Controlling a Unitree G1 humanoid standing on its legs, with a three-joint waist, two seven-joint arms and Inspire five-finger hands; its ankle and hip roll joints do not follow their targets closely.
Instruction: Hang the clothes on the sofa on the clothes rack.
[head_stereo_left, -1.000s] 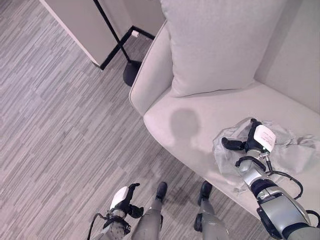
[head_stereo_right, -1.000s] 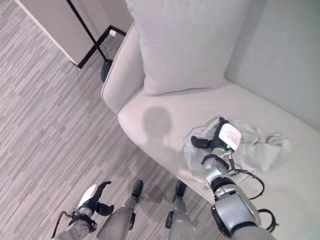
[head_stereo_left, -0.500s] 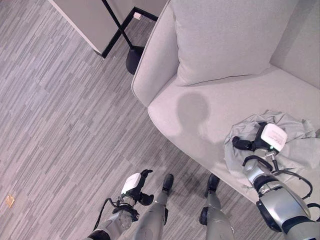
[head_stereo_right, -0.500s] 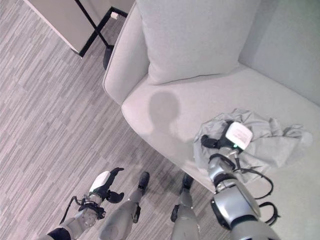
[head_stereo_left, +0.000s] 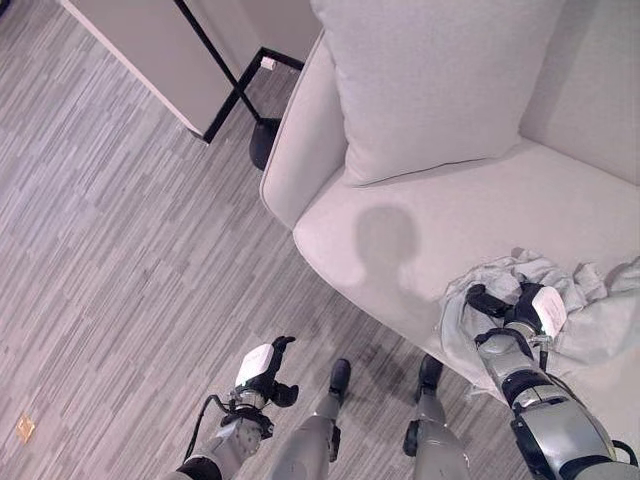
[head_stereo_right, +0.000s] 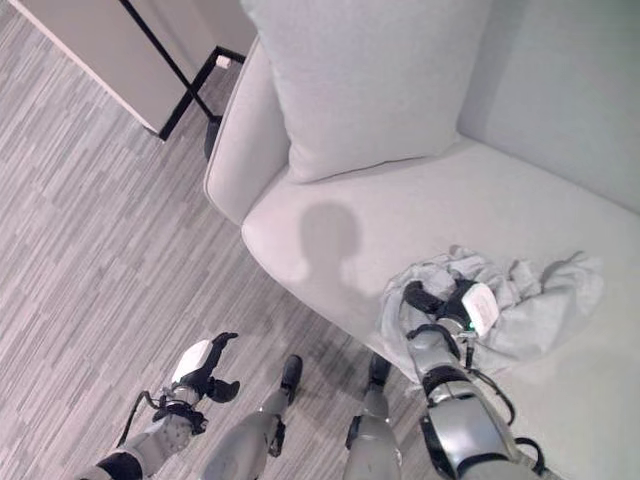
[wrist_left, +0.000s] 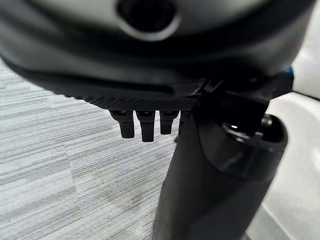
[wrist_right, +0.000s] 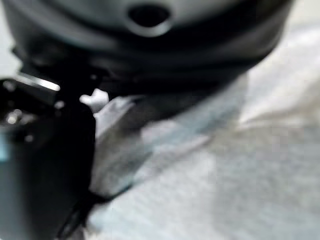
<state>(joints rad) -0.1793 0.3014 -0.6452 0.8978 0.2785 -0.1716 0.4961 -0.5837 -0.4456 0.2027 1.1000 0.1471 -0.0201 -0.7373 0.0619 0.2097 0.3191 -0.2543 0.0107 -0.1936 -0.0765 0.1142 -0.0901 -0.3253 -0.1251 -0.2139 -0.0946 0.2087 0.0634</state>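
My right hand (head_stereo_left: 520, 310) has just clenched into the shirt (head_stereo_left: 580, 310), bunching it, ready to lift off the sofa (head_stereo_left: 400, 210).

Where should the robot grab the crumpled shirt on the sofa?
Take the raised bunch of folds in the shirt nearest the seat's front edge, coming down from above. It lies crumpled on the sofa, so bunched ridges give fingers something to close on. The right hand is already there.

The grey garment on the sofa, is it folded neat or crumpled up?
Crumpled: the garment lies bunched in creased folds at the sofa seat's front edge, with the right hand on it.
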